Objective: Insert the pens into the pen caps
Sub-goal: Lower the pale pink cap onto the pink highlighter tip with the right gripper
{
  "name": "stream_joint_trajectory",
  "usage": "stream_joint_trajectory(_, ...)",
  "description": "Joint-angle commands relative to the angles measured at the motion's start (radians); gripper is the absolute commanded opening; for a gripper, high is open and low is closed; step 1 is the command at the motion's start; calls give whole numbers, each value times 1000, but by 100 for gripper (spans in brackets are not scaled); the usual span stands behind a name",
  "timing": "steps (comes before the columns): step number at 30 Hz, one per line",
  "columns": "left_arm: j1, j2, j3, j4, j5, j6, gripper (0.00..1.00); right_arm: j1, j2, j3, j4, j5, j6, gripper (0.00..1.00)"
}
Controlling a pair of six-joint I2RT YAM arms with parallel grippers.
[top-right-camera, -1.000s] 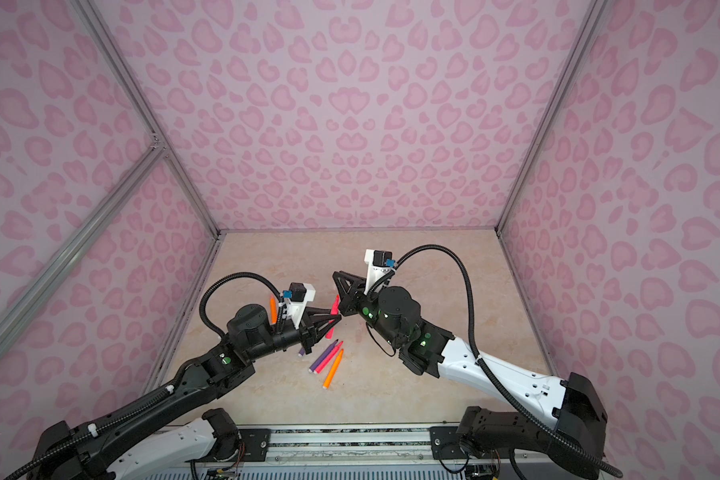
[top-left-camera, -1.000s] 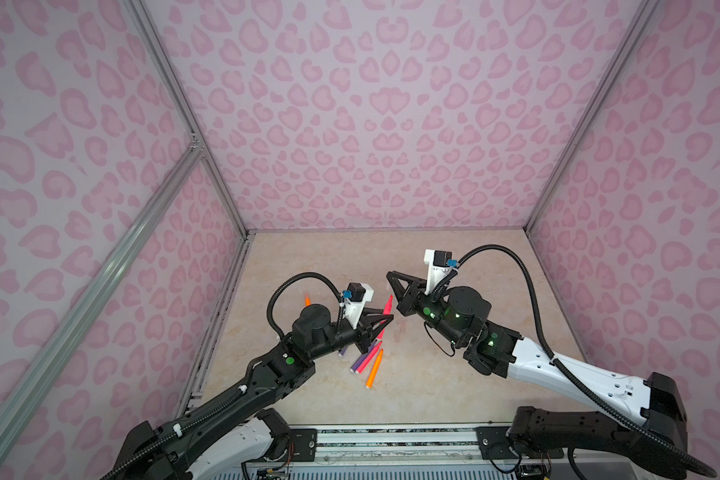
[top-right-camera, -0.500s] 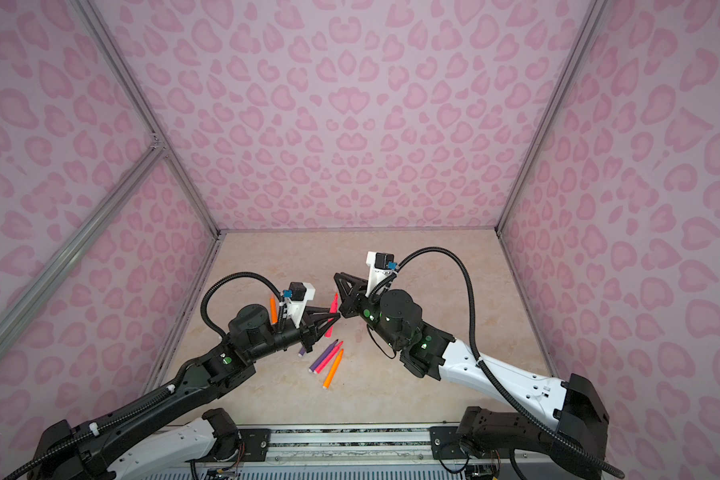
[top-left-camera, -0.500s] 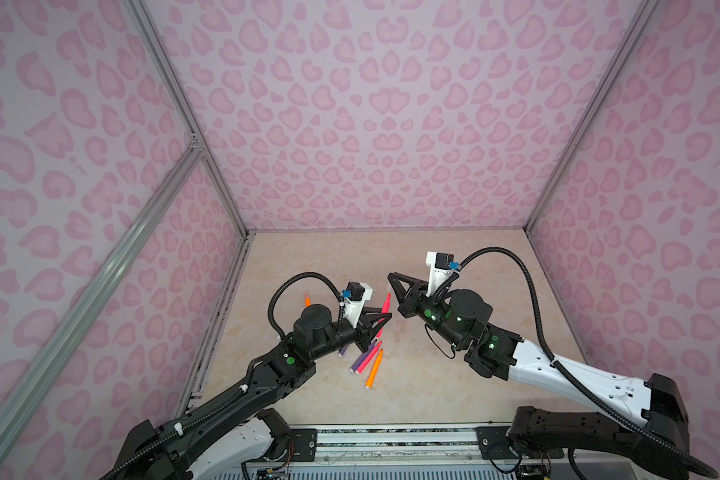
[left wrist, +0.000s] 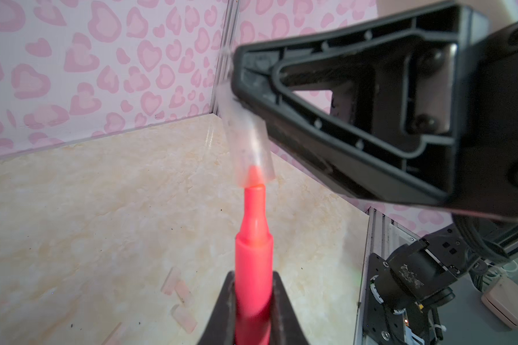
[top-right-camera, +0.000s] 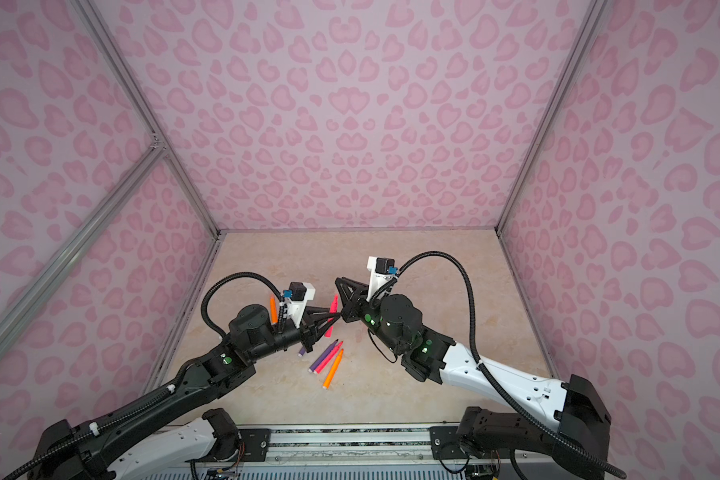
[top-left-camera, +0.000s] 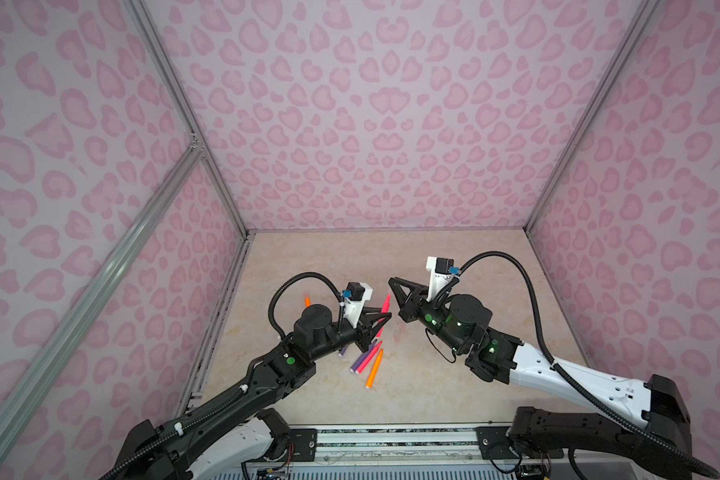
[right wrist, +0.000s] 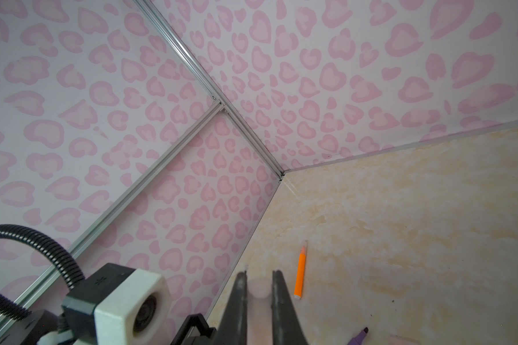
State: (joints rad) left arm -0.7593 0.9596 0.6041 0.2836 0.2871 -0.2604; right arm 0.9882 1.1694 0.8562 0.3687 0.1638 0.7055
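**Pink pen tip at the mouth of the cap**

I've got the left gripper [top-left-camera: 387, 318] clamped on a pink pen [top-left-camera: 385, 306], just left of centre and low on the beige table [top-left-camera: 391, 257] in both top views. The pen points toward the top of the frame, coloured tip leading. On the left wrist camera the jaws squeeze the barrel from both sides, and most of the front of the pen stands out past them.

The right gripper [top-left-camera: 393, 284] reaches in from the right, its tips just above the pen tip. It's pinched shut on a clear pen cap [left wrist: 248, 140]; the right wrist camera shows that cap squeezed between the two jaws.

The left wrist camera shows the meeting point. The cap hangs from the jaw tips at a slight tilt to the pen. The pink nib shows through the cap's open end, just inside, while the pen's wider shoulder is outside.

On the table, below and right of the left gripper, a purple pen [top-right-camera: 323, 356], a second pink pen [top-right-camera: 330, 356] and an orange pen [top-right-camera: 333, 368] lie side by side. Another purple pen [top-right-camera: 302, 352] pokes out from under the left gripper. A second orange pen [top-right-camera: 273, 309] lies behind the left wrist. Loose caps [left wrist: 170, 280] lie close together on the table.
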Motion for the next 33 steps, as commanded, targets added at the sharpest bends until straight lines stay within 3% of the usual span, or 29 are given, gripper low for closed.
stream_joint_trajectory(1,1,2,5,37,-8,7,3,6,10,-2,22,0,10,0)
stream_joint_trajectory(15,4,0,4,53,25,-20,3,59,18,-36,81,-18,-86,0)
stream_joint_trajectory(23,7,-17,-11,86,87,-27,3,62,-10,-96,151,-101,-138,0)
stream_joint_trajectory(33,8,-15,-9,85,90,-22,3,67,-36,-132,159,-117,-146,8)
